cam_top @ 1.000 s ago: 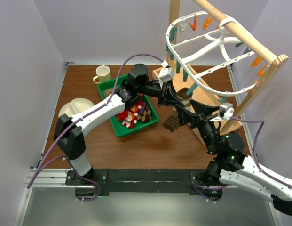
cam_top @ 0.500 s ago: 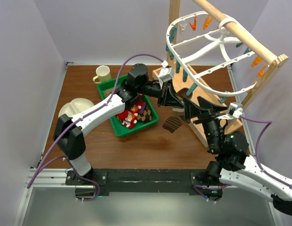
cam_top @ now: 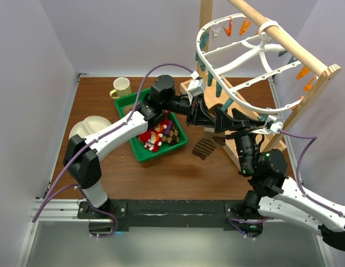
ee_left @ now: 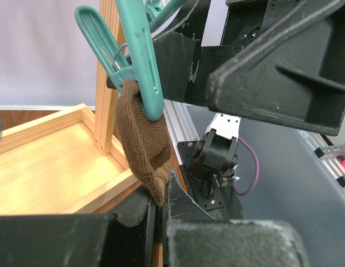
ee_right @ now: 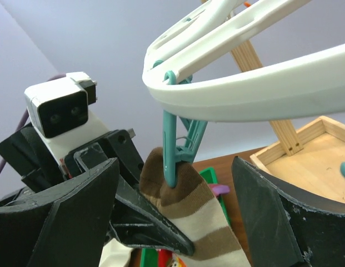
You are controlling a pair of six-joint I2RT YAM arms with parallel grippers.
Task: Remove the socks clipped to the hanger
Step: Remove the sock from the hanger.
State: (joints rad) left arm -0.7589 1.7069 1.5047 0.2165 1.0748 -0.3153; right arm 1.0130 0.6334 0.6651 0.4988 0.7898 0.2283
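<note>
- A green tray (cam_top: pixel 161 153) on the bench (cam_top: pixel 105 161) holds loose socks (cam_top: pixel 155 136), unchanged from a second ago.
- The left hand (cam_top: pixel 205 119) stays closed, pinching the striped sock (cam_top: pixel 206 146) below its teal clip (ee_right: pixel 171 153).
- The brown-and-tan sock remains clipped to the white hanger (ee_right: pixel 261 94), dangling above the bench.
- The right hand (cam_top: pixel 230 121), fingers spread wide, has moved up and now brackets the clip and the sock's top.

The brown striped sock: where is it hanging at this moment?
In the top view the striped sock hangs right of centre, just right of the green bin. It is held at its top by a teal clip on the white hanger.
</note>
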